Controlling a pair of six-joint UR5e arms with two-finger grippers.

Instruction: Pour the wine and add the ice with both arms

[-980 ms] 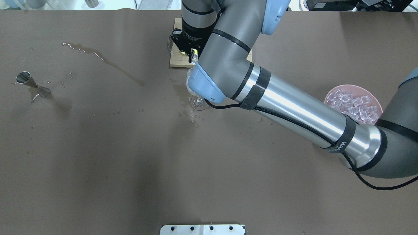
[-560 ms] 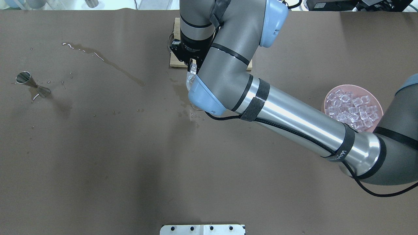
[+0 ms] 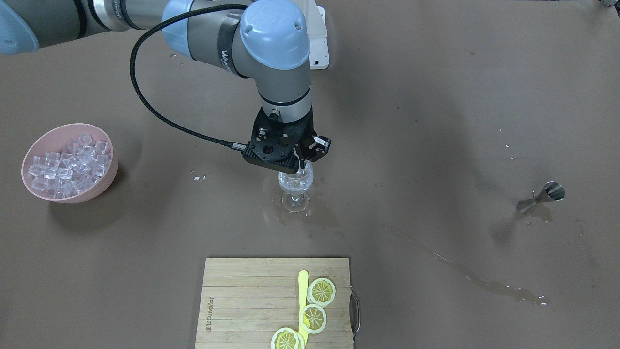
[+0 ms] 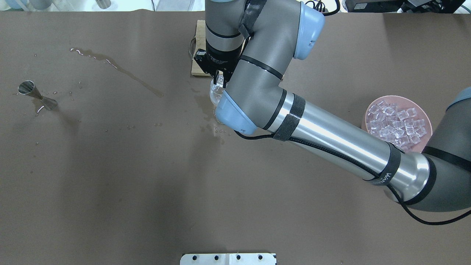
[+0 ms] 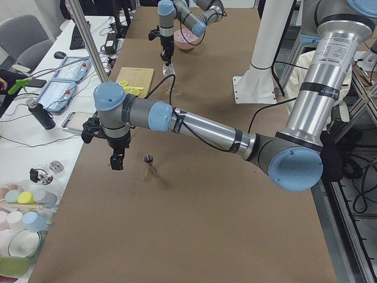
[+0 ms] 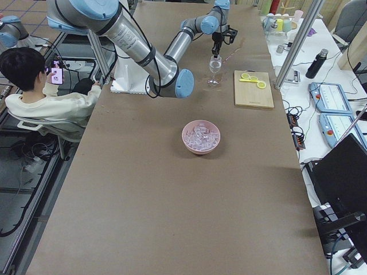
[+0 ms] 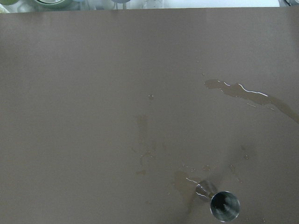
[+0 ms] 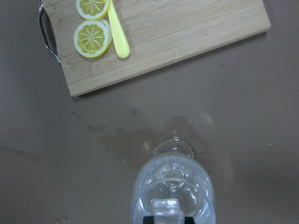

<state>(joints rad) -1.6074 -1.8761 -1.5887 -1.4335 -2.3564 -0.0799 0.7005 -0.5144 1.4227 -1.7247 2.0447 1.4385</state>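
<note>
A clear stemmed glass (image 3: 295, 188) stands mid-table in a wet patch, with a little clear wine in its bowl; it also shows in the overhead view (image 4: 214, 95) and the right wrist view (image 8: 171, 184). My right gripper (image 3: 301, 164) hangs straight over its mouth, shut on one clear ice cube (image 8: 166, 205). The rest of the ice (image 3: 68, 162) fills a pink bowl (image 3: 99, 193). My left gripper (image 5: 117, 163) shows only in the exterior left view, well above the table beside a steel jigger (image 5: 149, 158); I cannot tell if it is open or shut.
A wooden cutting board (image 3: 252, 295) with lemon slices (image 3: 322, 291) and a yellow tool lies beyond the glass. The jigger (image 4: 35, 95) stands upright at the far left in a small puddle. A long spill streak (image 4: 121, 70) crosses the brown table cover.
My right gripper has come down a little above the glass, with the ice cube still between its fingers. My left gripper has also moved a little; nothing else has moved.
</note>
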